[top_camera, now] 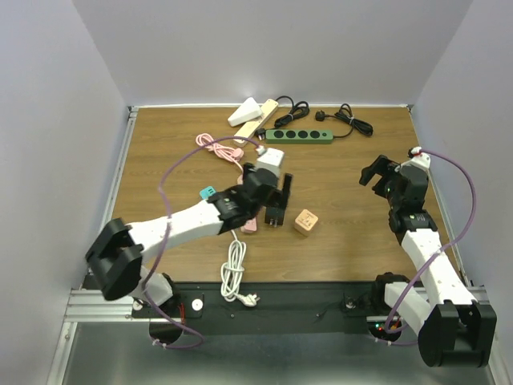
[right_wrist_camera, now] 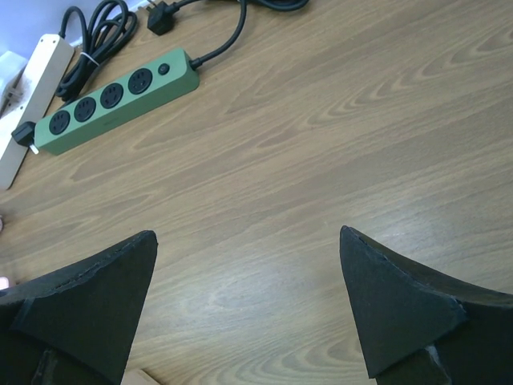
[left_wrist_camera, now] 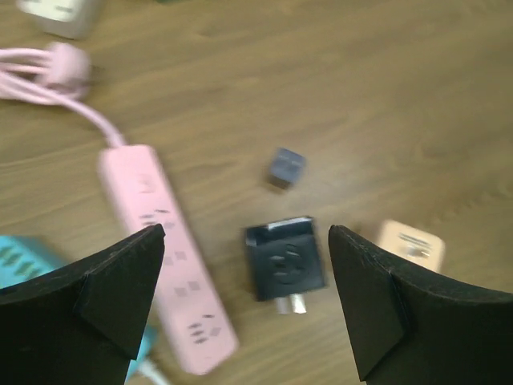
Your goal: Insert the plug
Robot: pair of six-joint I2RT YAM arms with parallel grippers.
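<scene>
A black plug [left_wrist_camera: 284, 269] lies flat on the wooden table, its two metal prongs toward the near edge. Just left of it lies a pink power strip [left_wrist_camera: 164, 249] with several sockets facing up. My left gripper [left_wrist_camera: 244, 233] hovers open above the plug, fingers straddling it without touching. From above, the plug [top_camera: 274, 216] sits just below the left gripper [top_camera: 276, 199], and the pink strip [top_camera: 248, 225] is mostly hidden under the arm. My right gripper [top_camera: 377, 172] is open over bare table at the right, holding nothing; its wrist view shows the same gripper [right_wrist_camera: 247, 234] above wood.
A tan cube [top_camera: 305, 220] sits right of the plug; a small grey cube [left_wrist_camera: 285, 167] lies just beyond it. A green power strip [top_camera: 304, 136] with black cord, a cream strip [top_camera: 256, 120], a white adapter [top_camera: 271, 159], a pink cable [top_camera: 220, 147] and a teal piece [top_camera: 207, 192] surround them. A white cable [top_camera: 234, 273] lies at the front edge.
</scene>
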